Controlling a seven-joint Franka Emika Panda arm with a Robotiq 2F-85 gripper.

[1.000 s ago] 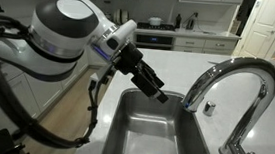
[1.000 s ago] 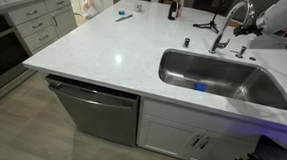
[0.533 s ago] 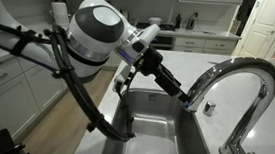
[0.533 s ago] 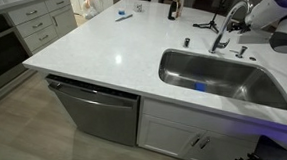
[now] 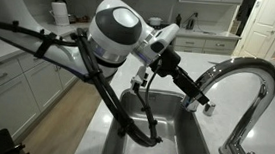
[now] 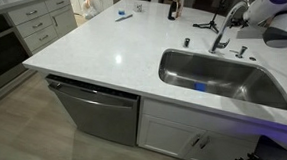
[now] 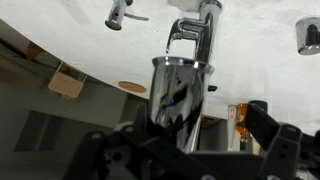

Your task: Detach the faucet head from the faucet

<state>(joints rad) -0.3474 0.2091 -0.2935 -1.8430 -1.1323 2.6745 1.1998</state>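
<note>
The faucet [image 5: 247, 69] is a tall chrome gooseneck arching over the steel sink; it also shows small in an exterior view [image 6: 227, 25]. The faucet head [image 7: 174, 92] is a shiny chrome nozzle at the spout's end, pointing towards the wrist camera. My gripper [image 7: 185, 140] is open, with its dark fingers on either side of the faucet head. In an exterior view my gripper [image 5: 200, 97] sits at the spout's tip and covers most of the head. The hose is hidden.
The steel sink basin [image 5: 163, 124] lies below the gripper, with a blue item [image 6: 200, 88] in it. A small chrome knob [image 5: 211, 108] stands beside the spout tip. On the white counter [image 6: 105, 48] lie a dark bottle [image 6: 172, 7] and what looks like a knife.
My arm has swung across the sink towards the faucet. The gripper went from above the basin to the spout tip, around the faucet head.
</note>
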